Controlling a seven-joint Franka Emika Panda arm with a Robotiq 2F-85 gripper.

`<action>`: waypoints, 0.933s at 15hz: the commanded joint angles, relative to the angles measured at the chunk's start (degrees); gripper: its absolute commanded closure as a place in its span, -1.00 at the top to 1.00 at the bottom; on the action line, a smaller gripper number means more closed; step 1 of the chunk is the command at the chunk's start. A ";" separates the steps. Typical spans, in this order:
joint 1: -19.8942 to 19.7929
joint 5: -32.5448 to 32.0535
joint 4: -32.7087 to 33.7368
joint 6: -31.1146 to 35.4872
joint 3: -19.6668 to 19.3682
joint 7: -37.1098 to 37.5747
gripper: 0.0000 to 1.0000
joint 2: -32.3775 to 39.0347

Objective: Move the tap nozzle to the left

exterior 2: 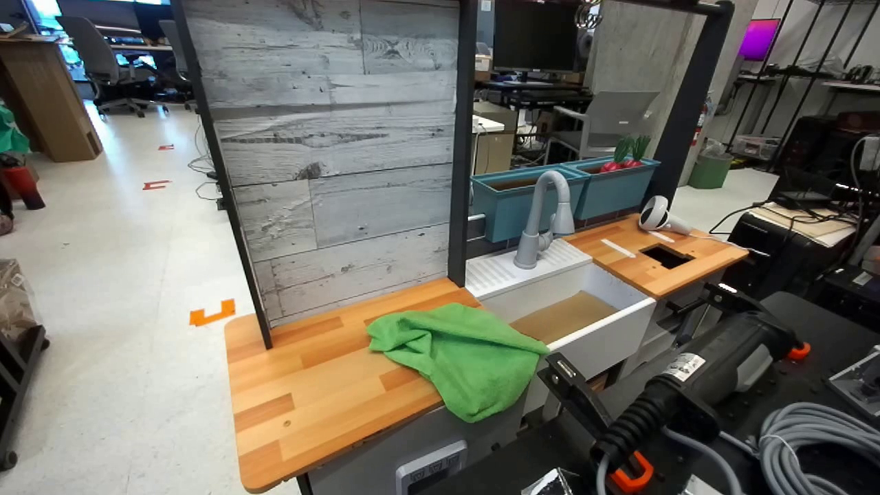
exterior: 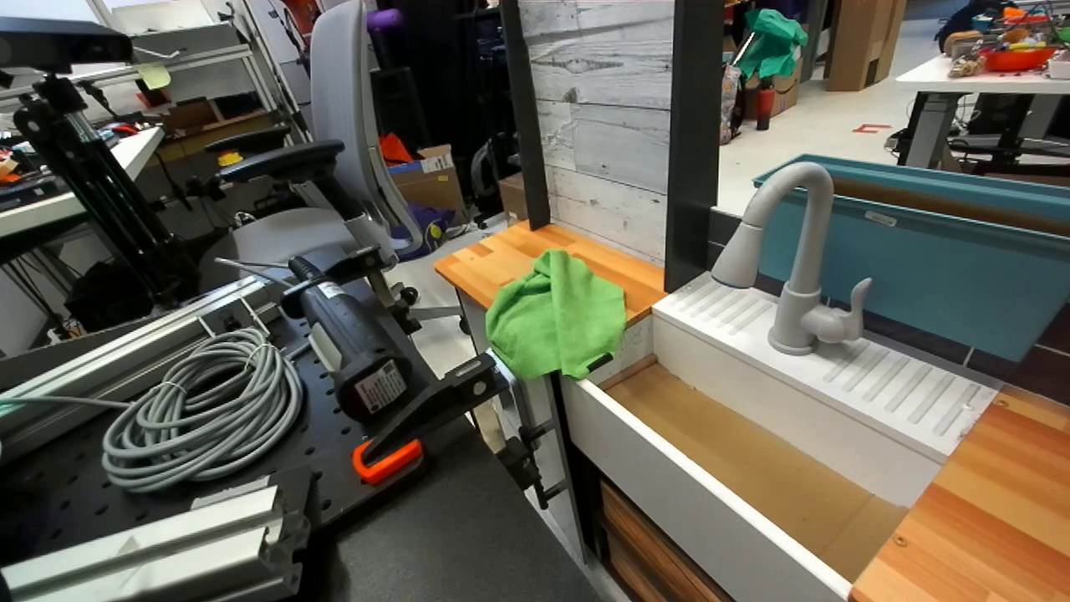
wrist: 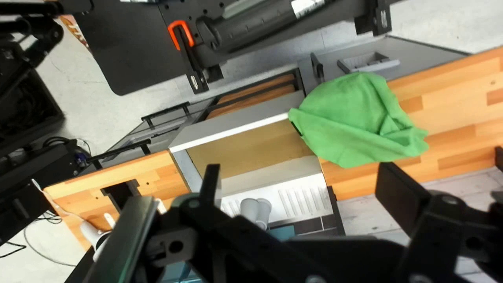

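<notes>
The tap nozzle, a matte grey gooseneck spout, shows in both exterior views [exterior: 809, 242] [exterior 2: 533, 218]. It stands upright on the white ribbed ledge behind the sink [exterior: 710, 502], with a small lever on its side. Its flared end hangs over the ledge, toward picture left in an exterior view and picture right in an exterior view. In the wrist view the nozzle [wrist: 250, 208] is seen from above, partly hidden by the left finger's linkage. My gripper [wrist: 301, 175] is wide open with nothing between its fingers. The gripper is out of both exterior views.
A green cloth [exterior 2: 460, 357] lies on the wooden counter beside the sink and hangs over its edge. Teal planters [exterior 2: 619, 192] stand behind the tap. A black post [exterior 2: 462, 137] and wood-look panel [exterior 2: 330, 137] rise nearby. A black tool [exterior: 347, 343] lies on the dark table.
</notes>
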 commanded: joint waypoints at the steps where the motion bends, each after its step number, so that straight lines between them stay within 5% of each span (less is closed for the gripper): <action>1: -1.71 -0.82 7.42 5.67 -3.62 -1.44 1.00 9.90; 8: -1.92 0.96 22.44 7.16 -12.15 -12.06 1.00 29.37; 14: -1.77 1.22 31.98 8.91 -15.76 -12.42 1.00 44.11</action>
